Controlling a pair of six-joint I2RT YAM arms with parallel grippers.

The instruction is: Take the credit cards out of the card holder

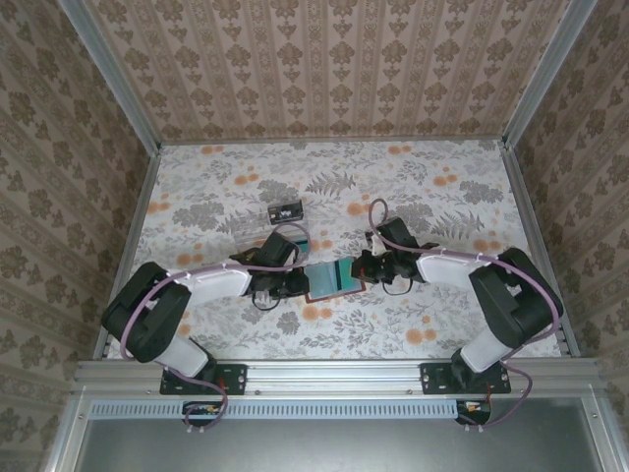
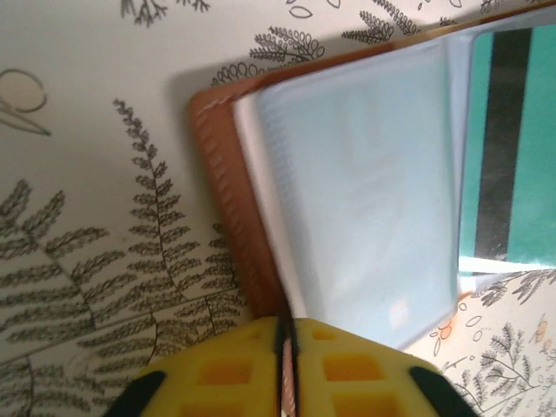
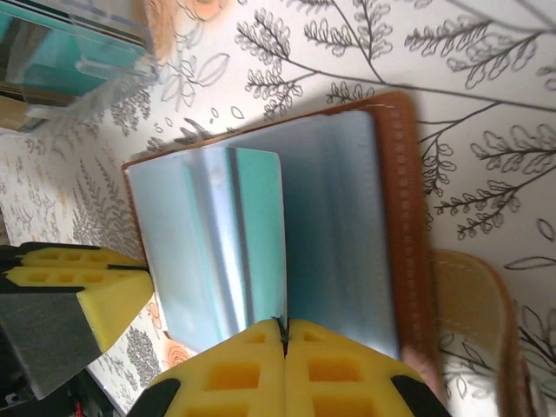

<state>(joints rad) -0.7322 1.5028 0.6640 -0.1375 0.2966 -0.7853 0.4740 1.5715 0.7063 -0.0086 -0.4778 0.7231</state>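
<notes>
Brown leather card holder (image 1: pixel 331 280) lies open mid-table between the arms, blue-grey lining up. Left gripper (image 2: pixel 285 326) pinches its edge, right gripper (image 3: pixel 284 326) clamps the teal card (image 3: pixel 256 234). Floral tablecloth (image 1: pixel 442 315), damask-papered walls (image 1: pixel 334 69).

- Left arm (image 1: pixel 201 280): base at the near edge, elbow swung out to the left, pale forearm reaching right and low toward the table's middle.
- Right arm (image 1: pixel 462 267): a mirror pose, elbow out to the right, forearm reaching left and low.
- The two wrists face each other, fingertips near but apart.
- Left gripper (image 1: pixel 298 281): wrist view shows the yellow pads (image 2: pixel 226 369) all but touching, only a thin dark slit between them, with the edge of the card holder (image 1: pixel 329 280) running into that slit.
- Right gripper (image 1: pixel 362 265): yellow pads (image 3: pixel 234 373) pressed together, no gap at the seam, pinching the edge of the teal card.
</notes>
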